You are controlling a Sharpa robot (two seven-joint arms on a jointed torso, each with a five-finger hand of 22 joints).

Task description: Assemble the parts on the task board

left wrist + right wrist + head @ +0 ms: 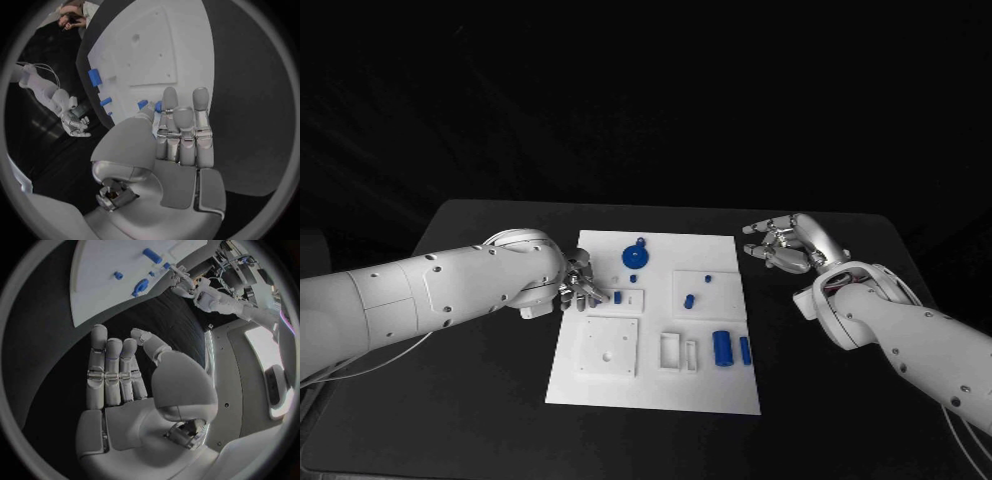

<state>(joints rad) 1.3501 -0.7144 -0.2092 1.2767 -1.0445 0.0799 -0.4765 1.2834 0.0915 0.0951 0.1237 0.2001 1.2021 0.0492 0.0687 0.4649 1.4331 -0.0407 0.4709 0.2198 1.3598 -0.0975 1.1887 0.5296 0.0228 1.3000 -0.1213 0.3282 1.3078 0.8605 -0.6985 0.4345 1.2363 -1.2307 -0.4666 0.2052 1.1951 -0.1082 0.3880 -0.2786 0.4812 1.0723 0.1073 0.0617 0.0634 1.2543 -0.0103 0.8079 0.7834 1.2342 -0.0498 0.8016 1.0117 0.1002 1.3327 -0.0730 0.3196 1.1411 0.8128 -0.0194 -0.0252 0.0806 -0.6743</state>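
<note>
Centrally, the white task board (655, 385) bears small blue parts (723, 346); left robot hand (584, 290) pinches one blue part (143, 104), right robot hand (783, 246) open, empty.

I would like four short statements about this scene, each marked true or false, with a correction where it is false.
1. The left hand is over the left edge of the task board. True.
2. The right hand holds a blue part. False: it holds nothing, fingers apart, over the black table just right of the board's far corner.
3. A large round blue part lies near the far edge of the board. True.
4. The two long blue parts lie on the bare table beside the board. False: they lie on the board, in its near right area.
</note>
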